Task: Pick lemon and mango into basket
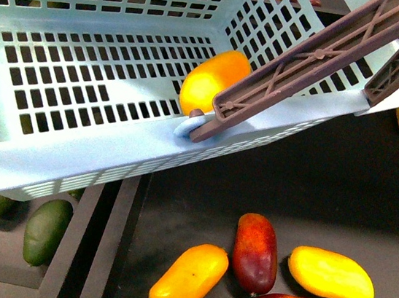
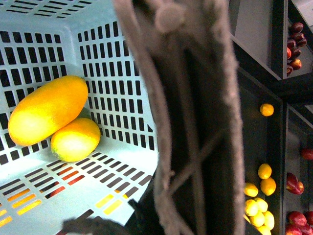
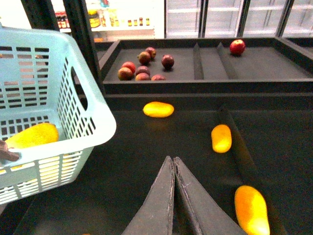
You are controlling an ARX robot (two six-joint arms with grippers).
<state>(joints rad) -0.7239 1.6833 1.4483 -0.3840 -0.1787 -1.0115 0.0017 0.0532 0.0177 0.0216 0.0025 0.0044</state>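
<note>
Brown ribbed left gripper finger (image 2: pixel 195 127) crossing light teal slotted plastic basket (image 1: pixel 74 154), which is holding yellow-orange elongated mango (image 2: pixel 48 110) touching small yellow oval lemon (image 2: pixel 76 139); right gripper (image 3: pixel 174 164) fingers pressing together, empty; left gripper's state cannot be told.

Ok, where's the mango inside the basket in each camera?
Front view: the mango lies on the basket floor, partly behind the brown gripper finger.
Left wrist view: mango beside the lemon.
Right wrist view: mango shows over the rim.
Shared landmark: the teal basket.
</note>
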